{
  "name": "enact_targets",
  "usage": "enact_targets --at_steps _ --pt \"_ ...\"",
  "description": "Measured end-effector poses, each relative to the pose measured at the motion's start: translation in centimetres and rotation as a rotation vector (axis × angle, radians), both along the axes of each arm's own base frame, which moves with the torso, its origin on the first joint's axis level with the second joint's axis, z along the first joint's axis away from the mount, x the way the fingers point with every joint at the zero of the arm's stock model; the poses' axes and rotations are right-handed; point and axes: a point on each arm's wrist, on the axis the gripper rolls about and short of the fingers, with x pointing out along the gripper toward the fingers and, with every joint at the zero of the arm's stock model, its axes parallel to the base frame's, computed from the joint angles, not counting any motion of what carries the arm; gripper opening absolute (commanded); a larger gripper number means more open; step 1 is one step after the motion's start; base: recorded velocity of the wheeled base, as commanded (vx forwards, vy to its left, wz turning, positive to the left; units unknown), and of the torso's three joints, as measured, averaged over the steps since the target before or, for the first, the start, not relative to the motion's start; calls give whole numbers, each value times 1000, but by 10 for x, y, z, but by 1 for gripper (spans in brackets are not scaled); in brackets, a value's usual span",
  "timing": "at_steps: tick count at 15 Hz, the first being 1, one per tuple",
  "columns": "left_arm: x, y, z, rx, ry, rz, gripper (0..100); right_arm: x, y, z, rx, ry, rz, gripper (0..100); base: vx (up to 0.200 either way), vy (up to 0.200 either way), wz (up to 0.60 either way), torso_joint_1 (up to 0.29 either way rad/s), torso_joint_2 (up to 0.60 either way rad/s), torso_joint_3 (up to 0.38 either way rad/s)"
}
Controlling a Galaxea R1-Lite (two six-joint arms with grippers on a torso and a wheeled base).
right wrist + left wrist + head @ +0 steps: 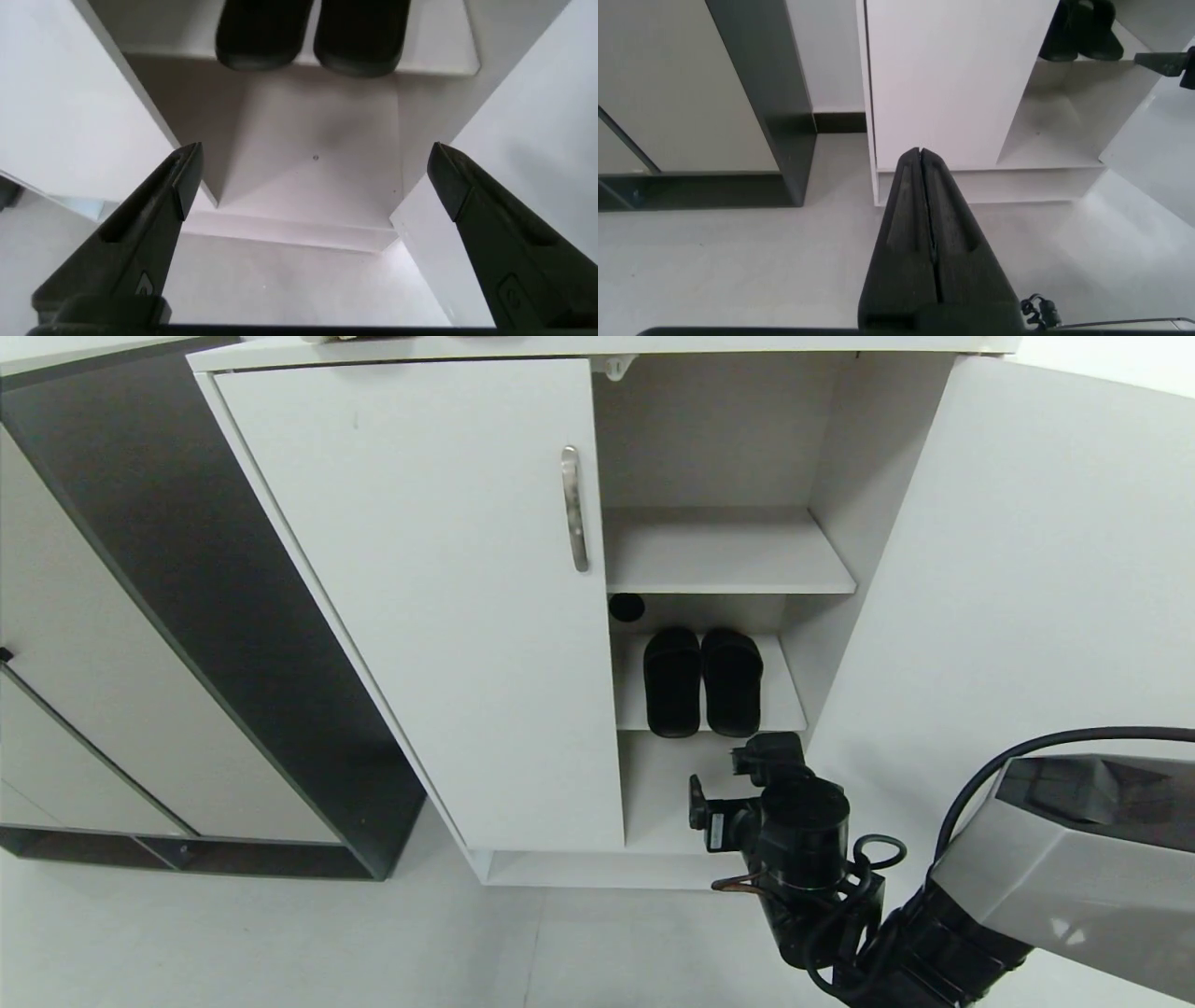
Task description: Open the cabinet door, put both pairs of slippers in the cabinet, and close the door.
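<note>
A pair of black slippers lies side by side on the middle shelf of the white cabinet. Their heels hang just above my right gripper. That gripper is open, with nothing between its fingers, and faces the bottom compartment. The right arm's wrist hovers low in front of that opening. The cabinet's right door stands swung wide; the left door is closed. My left gripper is shut on nothing, held above the floor well back from the cabinet, whose slippers it sees from afar.
A metal handle runs down the closed left door. The upper shelf is bare, with a round dark spot beneath it at the back. A dark-sided unit stands to the left. Pale floor lies in front.
</note>
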Motion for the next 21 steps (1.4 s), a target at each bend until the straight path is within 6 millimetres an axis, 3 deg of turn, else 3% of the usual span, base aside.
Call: enact_targets --at_steps 12,21 --pt "0 0 0 0 0 0 0 2 -2 0 -2 1 -8 100 0 0 0 2 1 197" --pt "0 0 0 -2 0 3 0 3 -3 -4 -48 3 -3 100 0 0 0 1 0 11"
